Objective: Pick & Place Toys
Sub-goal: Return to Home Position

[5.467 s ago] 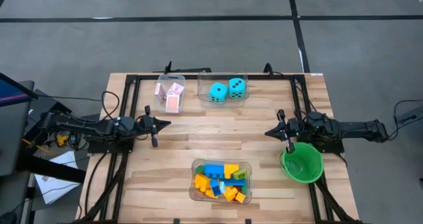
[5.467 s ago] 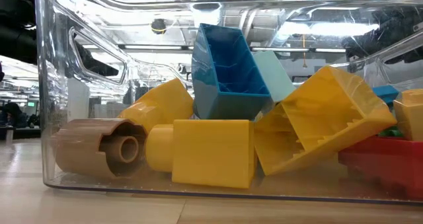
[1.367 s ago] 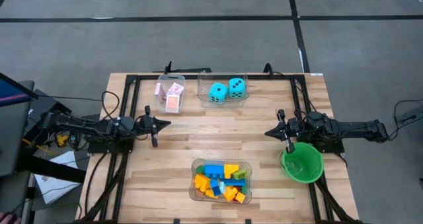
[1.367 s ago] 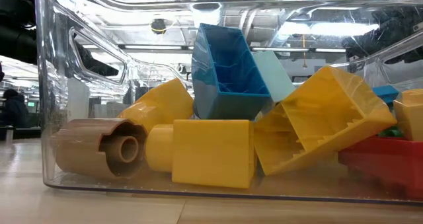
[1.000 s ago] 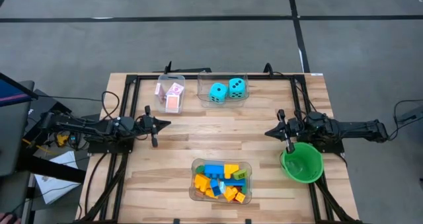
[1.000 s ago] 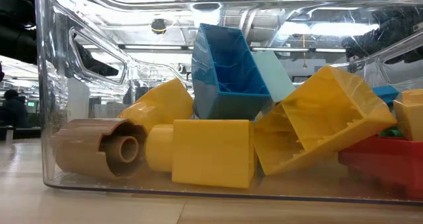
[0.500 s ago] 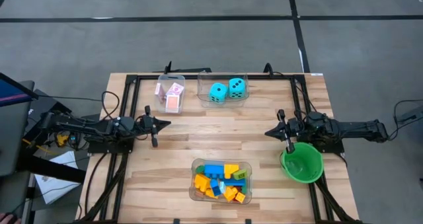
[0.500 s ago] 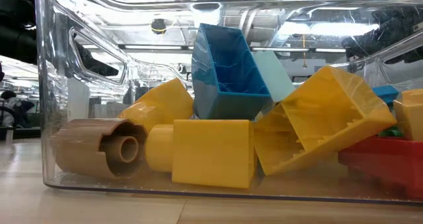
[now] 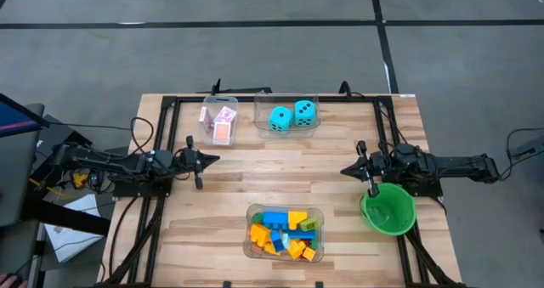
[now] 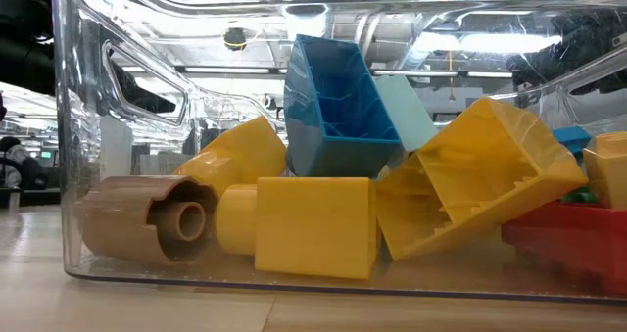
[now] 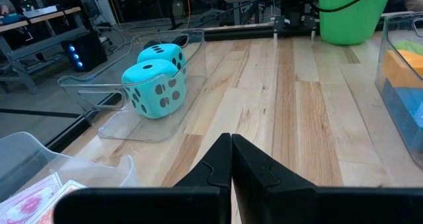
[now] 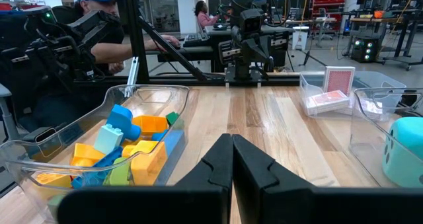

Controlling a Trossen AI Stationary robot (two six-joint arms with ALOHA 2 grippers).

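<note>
A heap of building bricks (image 9: 285,231), blue, yellow, orange and green, lies in a clear tub (image 9: 250,213) near the table's front edge; the low view shows them close up (image 10: 323,224). Two cyan dice (image 9: 292,115) sit in a clear tub at the far edge, also in the left wrist view (image 11: 155,82). Pink-backed cards (image 9: 218,121) lie in a smaller tub beside them. My left gripper (image 9: 216,159) hovers shut at the table's left side, pointing right. At the right side my right gripper (image 9: 343,171) hovers shut, pointing left. Neither has anything between its fingers.
A green round bowl (image 9: 388,209) stands at the right, just in front of my right arm. A black frame (image 9: 276,100) runs around the table's edges. A person (image 12: 99,26) sits beyond the table's left side. Bare wood lies in the table's middle (image 9: 280,165).
</note>
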